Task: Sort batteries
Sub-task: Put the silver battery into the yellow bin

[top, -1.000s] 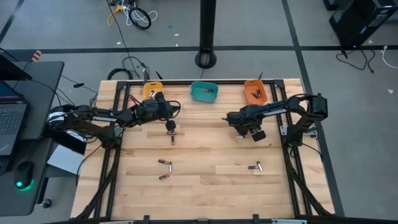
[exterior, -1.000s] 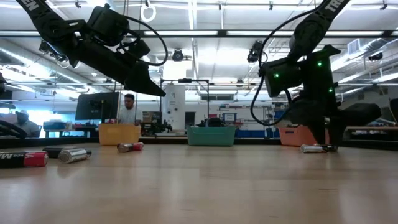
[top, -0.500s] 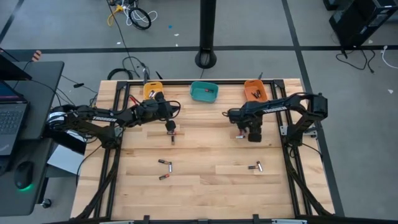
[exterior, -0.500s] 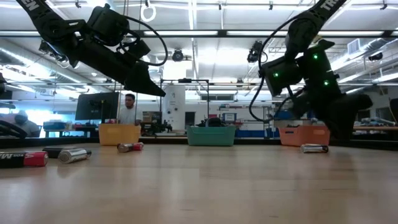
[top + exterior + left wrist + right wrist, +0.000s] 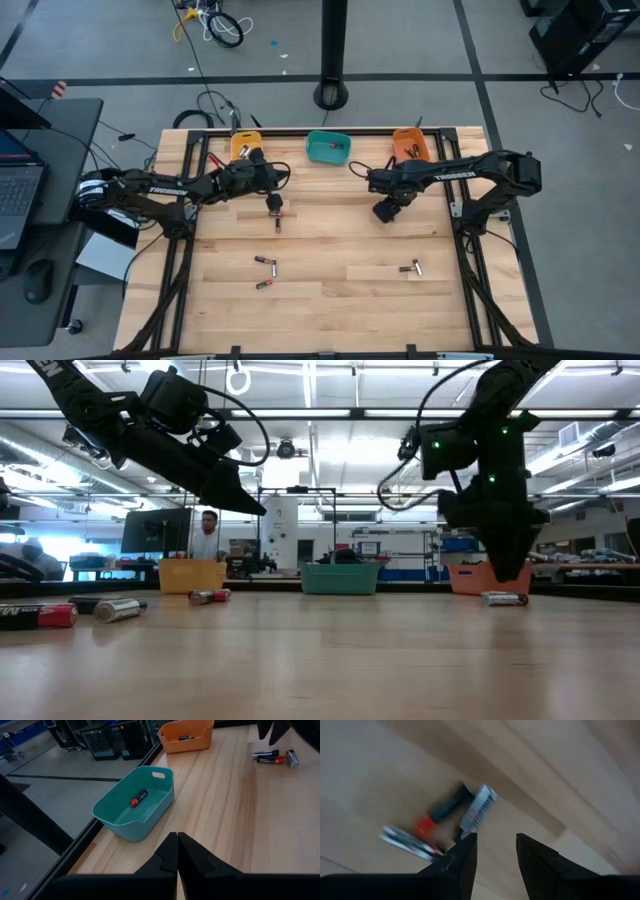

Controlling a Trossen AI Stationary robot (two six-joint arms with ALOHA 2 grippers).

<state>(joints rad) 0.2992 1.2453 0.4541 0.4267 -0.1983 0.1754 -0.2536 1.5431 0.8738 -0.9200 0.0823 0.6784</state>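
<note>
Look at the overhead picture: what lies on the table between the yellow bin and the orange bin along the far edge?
The teal bin sits between the yellow bin and the orange bin, holding one battery, as the left wrist view shows.

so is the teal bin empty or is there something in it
Not empty. The left wrist view shows the teal bin holding one battery, black with a red end, lying flat on its floor.

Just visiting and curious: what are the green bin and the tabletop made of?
The teal bin looks like moulded plastic with a smooth matte finish: rounded corners, thin walls and a cut-out handle slot. The tabletop looks like pale wood, probably butcher block, showing long glued strips with grain.
</note>
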